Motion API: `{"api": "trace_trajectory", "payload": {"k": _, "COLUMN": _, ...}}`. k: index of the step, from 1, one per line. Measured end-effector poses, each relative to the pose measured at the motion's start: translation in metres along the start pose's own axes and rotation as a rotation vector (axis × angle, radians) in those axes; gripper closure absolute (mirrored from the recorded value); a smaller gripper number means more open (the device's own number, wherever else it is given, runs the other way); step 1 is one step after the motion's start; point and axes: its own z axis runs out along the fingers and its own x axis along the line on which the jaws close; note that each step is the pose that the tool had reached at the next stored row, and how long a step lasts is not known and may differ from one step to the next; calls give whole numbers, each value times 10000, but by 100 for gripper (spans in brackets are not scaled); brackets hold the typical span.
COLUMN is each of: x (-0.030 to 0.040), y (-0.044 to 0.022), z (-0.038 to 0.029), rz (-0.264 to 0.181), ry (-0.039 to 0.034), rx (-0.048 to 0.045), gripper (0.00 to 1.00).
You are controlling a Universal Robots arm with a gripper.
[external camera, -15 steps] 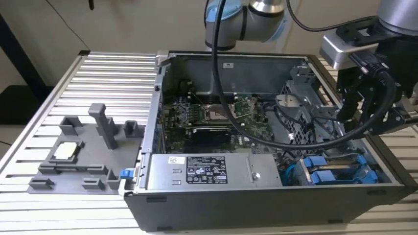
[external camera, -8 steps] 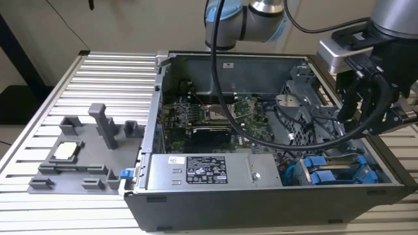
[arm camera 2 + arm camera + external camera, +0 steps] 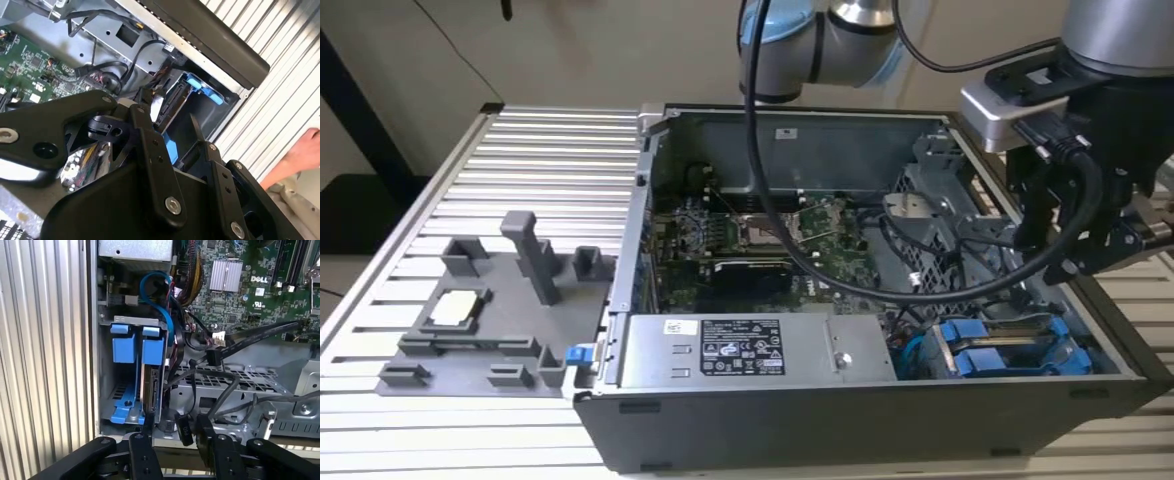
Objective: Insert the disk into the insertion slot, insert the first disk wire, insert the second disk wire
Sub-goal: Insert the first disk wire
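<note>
The disk (image 3: 151, 386) stands on edge in its blue frame (image 3: 153, 346) inside the insertion slot (image 3: 104, 371), its connector end facing me. A second blue frame (image 3: 123, 347) sits beside it. In the exterior view both blue frames (image 3: 1003, 348) show at the case's front right corner. My gripper (image 3: 175, 424) hovers beside the bay, open, with a loose black wire plug (image 3: 183, 429) lying between the fingers (image 3: 146, 432). Another black plug (image 3: 212, 356) hangs on its cable over the perforated cage. The gripper (image 3: 1083, 262) is beside the bay; the second wrist view has it (image 3: 171, 127) by the blue frame.
The open case holds the motherboard (image 3: 767, 232) and a silver power-supply box (image 3: 750, 350). A blue cable (image 3: 161, 296) loops past the bay. A grey fixture tray (image 3: 483, 312) lies on the ribbed table at the exterior view's left. A person's hand (image 3: 304, 149) is outside the case.
</note>
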Motion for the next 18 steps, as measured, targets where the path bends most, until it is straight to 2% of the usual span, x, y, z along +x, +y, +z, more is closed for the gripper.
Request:
{"api": "trace_trajectory", "payload": {"k": 3, "x": -31, "y": 33, "z": -6, "rz": -52, "ry": 199, "rx": 288, "gripper": 53}}
{"api": "trace_trajectory", "payload": {"k": 4, "x": -42, "y": 49, "z": -10, "rz": -68, "ry": 258, "rx": 348, "gripper": 53}}
{"api": "trace_trajectory", "payload": {"k": 7, "x": -78, "y": 104, "z": -22, "rz": -92, "ry": 358, "rx": 479, "gripper": 53}}
{"api": "trace_trajectory", "payload": {"k": 10, "x": -98, "y": 123, "z": -18, "rz": -93, "ry": 379, "rx": 587, "gripper": 53}}
{"api": "trace_trajectory", "payload": {"k": 15, "x": -105, "y": 139, "z": 4, "rz": -93, "ry": 399, "rx": 711, "gripper": 53}}
{"api": "trace_trajectory", "payload": {"k": 18, "x": -106, "y": 142, "z": 13, "rz": -105, "ry": 438, "rx": 733, "gripper": 53}}
